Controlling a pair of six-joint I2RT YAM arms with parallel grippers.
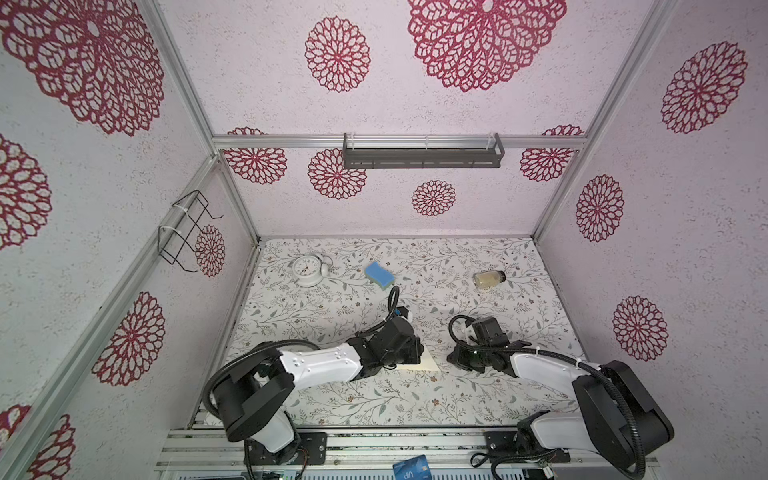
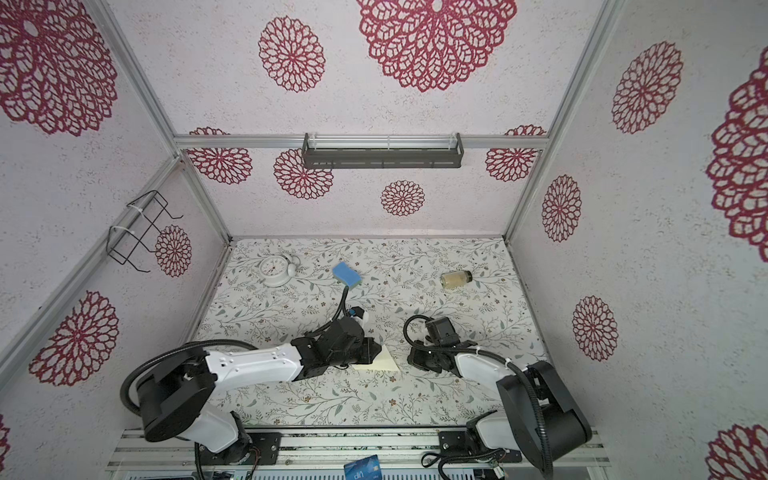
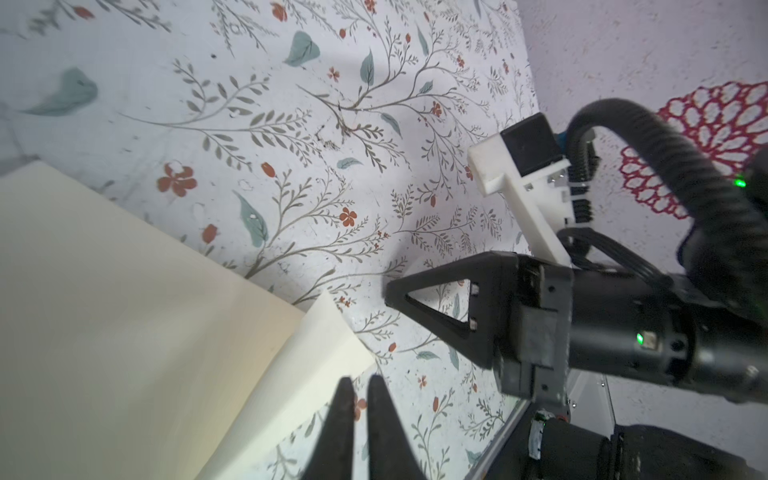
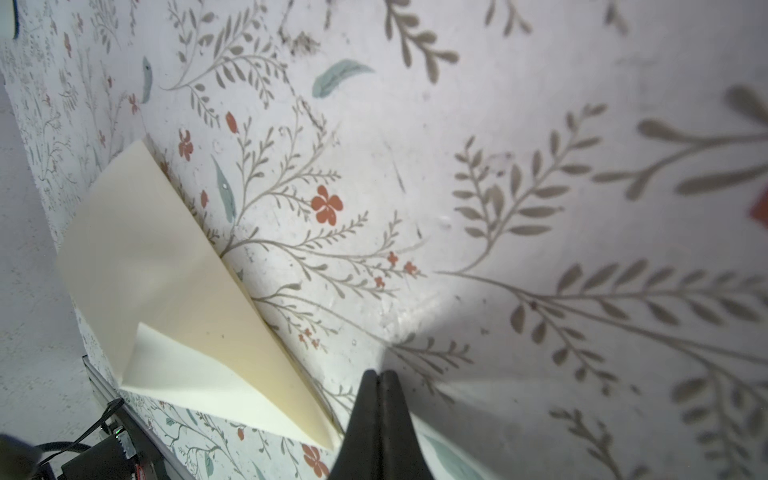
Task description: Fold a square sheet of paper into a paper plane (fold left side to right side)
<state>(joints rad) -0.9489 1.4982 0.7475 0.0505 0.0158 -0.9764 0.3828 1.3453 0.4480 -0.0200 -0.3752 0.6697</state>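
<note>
Pale walls (image 1: 257, 83) stamped with red rosettes box in a bench (image 1: 376, 401) covered in a leaf-and-flower print. Near its front middle lies the square sheet of paper (image 4: 166, 266), doubled over on itself and lying on the bench. A lighter upper flap lies over the darker layer at one corner, so the edges do not look matched. The left end effector (image 3: 360, 384) sits right at the sheet's edge, its fingers a sliver apart with only bench print showing between them, holding nothing. The right end effector (image 4: 380, 376) is pressed together and empty, its tip low over the bench just beside the sheet's sharp corner. Farther back, well apart from all this, are a blue sponge (image 1: 379, 274), a white alarm clock (image 1: 307, 270) and a small jar (image 1: 489, 279) lying on its side. The risk as I judge it: with nothing gripping the flap and the crease probably soft, the upper layer could spring up or drift, which would lock in the offset. A closed tip nudging that corner could also skate the light sheet across the smooth bench instead of pressing it flat.
</note>
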